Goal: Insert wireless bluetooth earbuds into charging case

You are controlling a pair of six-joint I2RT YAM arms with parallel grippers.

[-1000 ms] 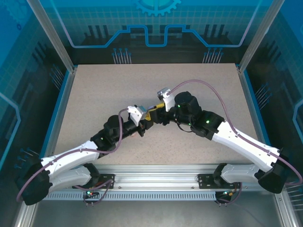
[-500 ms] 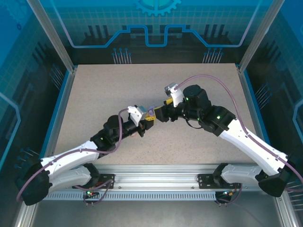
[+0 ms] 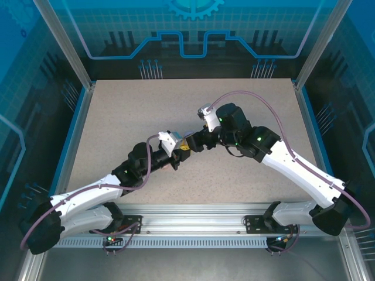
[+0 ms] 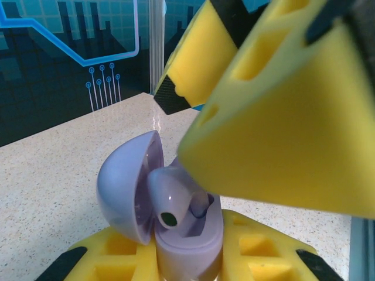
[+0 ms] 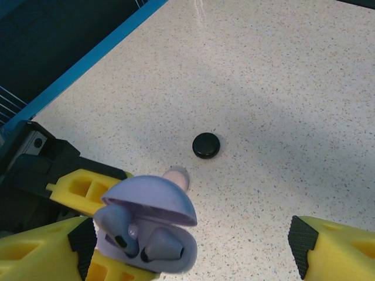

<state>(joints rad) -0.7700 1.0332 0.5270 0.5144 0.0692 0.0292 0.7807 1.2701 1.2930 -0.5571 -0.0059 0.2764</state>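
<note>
My left gripper (image 4: 187, 253) is shut on the base of an open lilac charging case (image 4: 190, 243), its lid (image 4: 124, 187) tipped back to the left. One lilac earbud (image 4: 169, 198) stands high in its socket. In the right wrist view the case (image 5: 176, 257) holds two lilac earbuds: the left one (image 5: 114, 225) leans upright, the right one (image 5: 161, 246) lies low. My right gripper (image 5: 190, 237) hangs open just over the case, touching nothing. From above, the left gripper (image 3: 179, 151) and the right gripper (image 3: 193, 143) meet mid-table.
A black round case (image 5: 206, 145) lies shut on the speckled table (image 5: 281, 88) beyond the lilac one. A pale pink case (image 5: 177, 175) peeks out behind the lilac lid. Blue-edged walls ring the table (image 3: 117, 117).
My right gripper's jaws have opened wide. Its arm swung off to the right and came back over the case. The left arm and the case stayed put.
</note>
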